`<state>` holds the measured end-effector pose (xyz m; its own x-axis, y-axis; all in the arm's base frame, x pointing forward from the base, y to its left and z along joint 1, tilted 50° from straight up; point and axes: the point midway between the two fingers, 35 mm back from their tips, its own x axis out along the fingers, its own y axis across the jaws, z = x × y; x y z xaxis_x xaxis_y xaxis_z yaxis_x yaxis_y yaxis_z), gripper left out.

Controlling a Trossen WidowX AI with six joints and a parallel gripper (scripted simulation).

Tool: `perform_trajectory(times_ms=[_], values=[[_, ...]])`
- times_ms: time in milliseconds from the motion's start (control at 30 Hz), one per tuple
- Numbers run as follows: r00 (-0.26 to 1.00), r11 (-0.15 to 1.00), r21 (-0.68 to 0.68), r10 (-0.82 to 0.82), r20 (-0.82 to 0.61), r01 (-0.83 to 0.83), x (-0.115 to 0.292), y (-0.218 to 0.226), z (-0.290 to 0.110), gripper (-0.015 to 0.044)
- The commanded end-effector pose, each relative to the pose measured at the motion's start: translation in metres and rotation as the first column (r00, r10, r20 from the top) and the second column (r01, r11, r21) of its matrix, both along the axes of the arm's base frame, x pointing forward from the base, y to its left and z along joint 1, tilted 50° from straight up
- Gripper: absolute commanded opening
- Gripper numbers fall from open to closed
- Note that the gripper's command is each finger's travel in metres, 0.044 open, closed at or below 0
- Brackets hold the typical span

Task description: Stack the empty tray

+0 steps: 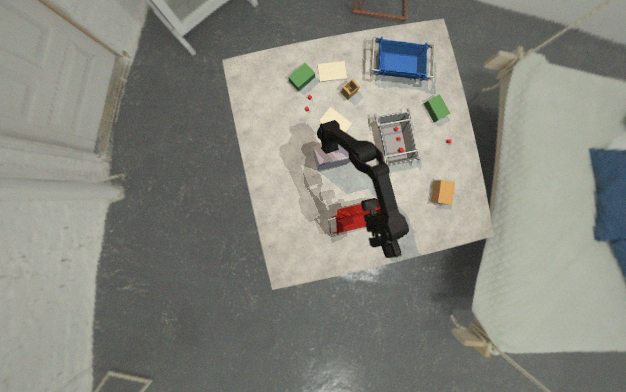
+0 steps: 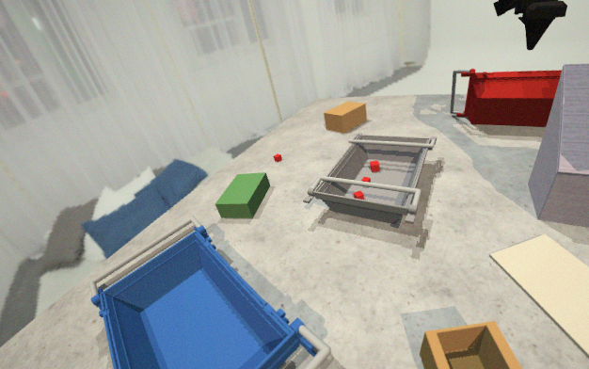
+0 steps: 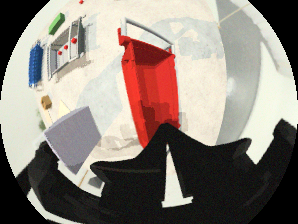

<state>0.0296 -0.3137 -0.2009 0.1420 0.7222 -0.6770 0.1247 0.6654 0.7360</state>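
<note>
Blocks, three small red ones [image 2: 374, 166], lie in the grey tray [image 2: 349, 200] mid-table, both wire bars [image 2: 367, 185] across its top, while the red tray [image 2: 513, 96] lies far right beneath the gripper [image 1: 372, 220], fingers pinched together on nothing, and the blue tray [image 2: 198, 264] sits near left.

My arm [image 1: 378, 176] reaches from its base out and down across the top view, elbow bent, forearm running toward the near edge. My gripper [image 1: 387, 247] hangs high in the air, pointing downward, its fingers pressed together with nothing between them. The exterior view catches only its dark tip.
</note>
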Motion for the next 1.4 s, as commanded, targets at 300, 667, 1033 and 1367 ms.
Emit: perform_trajectory(times_ms=[300,667,1033,1367], values=[[1.000,1.000,0.006,0.004,0.001,-0.004,0.007,0.040,-0.034,0.0000],[1.000,1.000,0.006,0.004,0.001,-0.004,0.008,0.049,-0.038,0.0000],[1.000,1.000,0.007,0.004,0.001,-0.004,0.010,0.057,-0.028,0.0000],[1.000,1.000,0.008,0.004,0.002,-0.004,0.011,0.066,-0.019,0.0000]])
